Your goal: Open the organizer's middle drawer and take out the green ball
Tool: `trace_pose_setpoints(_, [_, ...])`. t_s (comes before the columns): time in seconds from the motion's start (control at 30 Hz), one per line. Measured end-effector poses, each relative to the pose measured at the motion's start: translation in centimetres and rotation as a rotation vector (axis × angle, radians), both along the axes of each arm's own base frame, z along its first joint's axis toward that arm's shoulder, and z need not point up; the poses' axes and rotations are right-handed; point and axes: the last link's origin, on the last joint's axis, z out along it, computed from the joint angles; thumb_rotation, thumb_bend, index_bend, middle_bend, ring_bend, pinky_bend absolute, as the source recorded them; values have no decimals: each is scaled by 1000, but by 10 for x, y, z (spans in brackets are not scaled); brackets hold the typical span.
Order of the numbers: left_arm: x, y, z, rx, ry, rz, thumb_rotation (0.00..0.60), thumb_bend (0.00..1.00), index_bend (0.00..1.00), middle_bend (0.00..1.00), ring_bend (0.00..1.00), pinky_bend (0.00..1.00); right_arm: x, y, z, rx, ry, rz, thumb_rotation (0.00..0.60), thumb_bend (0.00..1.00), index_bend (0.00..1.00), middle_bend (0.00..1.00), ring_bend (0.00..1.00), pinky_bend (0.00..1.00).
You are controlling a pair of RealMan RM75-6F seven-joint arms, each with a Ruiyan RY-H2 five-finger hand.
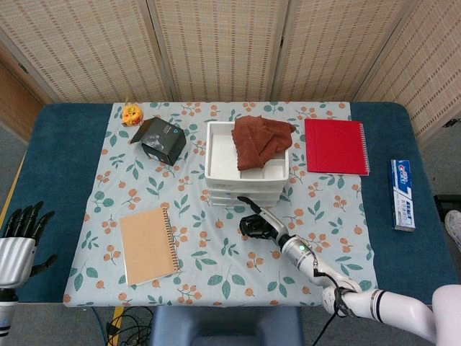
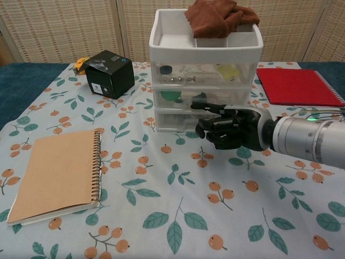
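The white organizer (image 2: 205, 51) stands mid-table with three clear drawers, all flush with its front. Inside the middle drawer (image 2: 183, 97) sits the green ball (image 2: 171, 96), at the left. My right hand (image 2: 229, 128) is right in front of the middle and bottom drawers, its fingers curled in and holding nothing, with one dark fingertip (image 2: 206, 106) reaching the middle drawer's front. The head view shows the same right hand (image 1: 256, 223) just before the organizer (image 1: 223, 155). My left hand (image 1: 21, 234) is held above the table's left end, fingers spread and empty.
A brown cloth (image 2: 218, 16) lies in the organizer's top tray. A black box (image 2: 110, 73) and a yellow item (image 1: 132, 113) sit back left. A tan notebook (image 2: 59, 172) lies front left, a red notebook (image 2: 299, 86) at right, and a toothpaste box (image 1: 403, 194) far right.
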Motion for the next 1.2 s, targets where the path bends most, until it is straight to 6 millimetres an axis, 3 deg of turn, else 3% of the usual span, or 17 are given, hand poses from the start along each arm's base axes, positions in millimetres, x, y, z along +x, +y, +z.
trace_pose_setpoints(0.63, [1, 1, 7, 3, 22, 10, 600, 133, 144, 40, 42, 60, 7, -13, -13, -5, 19, 18, 600, 655, 1, 682, 853, 1000])
trace_pose_setpoints(1.2, [5, 2, 5, -6, 30, 7, 600, 132, 144, 40, 43, 60, 6, -10, -15, -2, 20, 34, 600, 690, 165, 681, 853, 1000])
